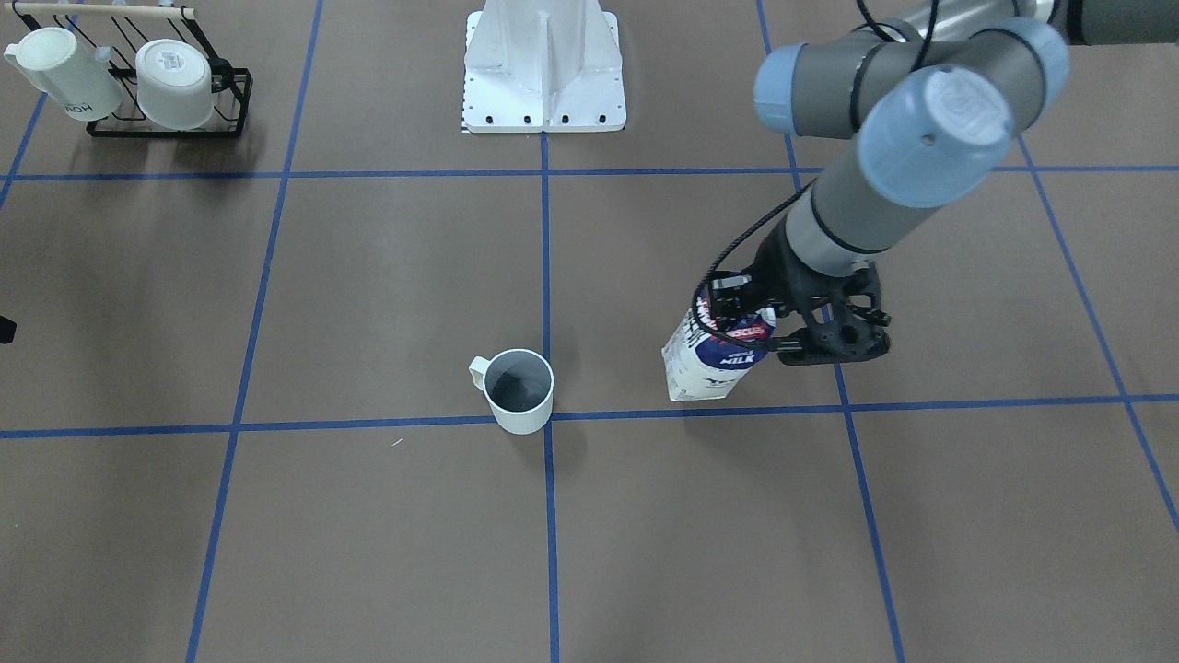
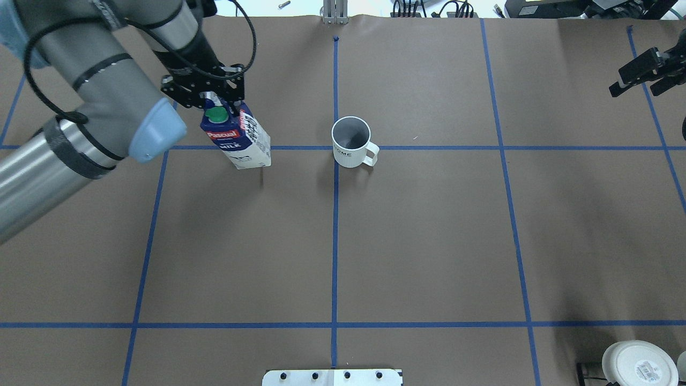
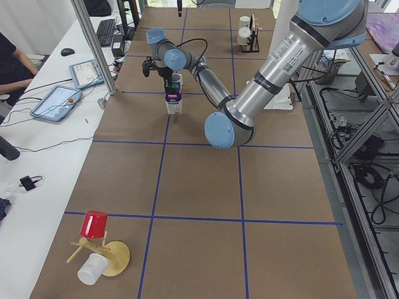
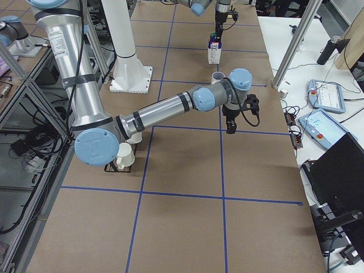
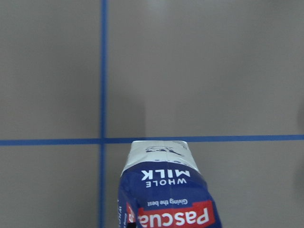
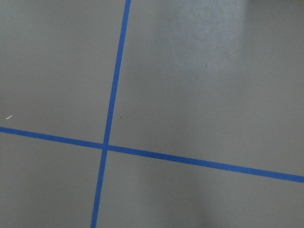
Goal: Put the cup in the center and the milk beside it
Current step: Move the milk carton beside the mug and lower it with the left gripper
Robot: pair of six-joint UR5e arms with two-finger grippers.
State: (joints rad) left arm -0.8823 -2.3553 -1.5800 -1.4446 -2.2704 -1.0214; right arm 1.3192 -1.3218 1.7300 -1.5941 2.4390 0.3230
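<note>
The cup (image 2: 351, 140), a small white mug with a dark grey inside, stands upright on the centre blue line, with its handle toward the robot's right. It also shows in the front view (image 1: 520, 389). The milk (image 2: 238, 136), a blue and white carton with a green cap, is to the cup's left, its base at or just above the table. My left gripper (image 2: 217, 102) is shut on the carton's top ridge. The left wrist view shows the carton (image 5: 164, 194) from above. My right gripper (image 2: 632, 90) hangs open and empty, far right.
A black rack (image 1: 166, 124) holding two white mugs sits at the robot's near right corner. The white robot base (image 1: 543, 83) is at the table's near edge. A stand with a red cup (image 3: 95, 225) sits at the left end.
</note>
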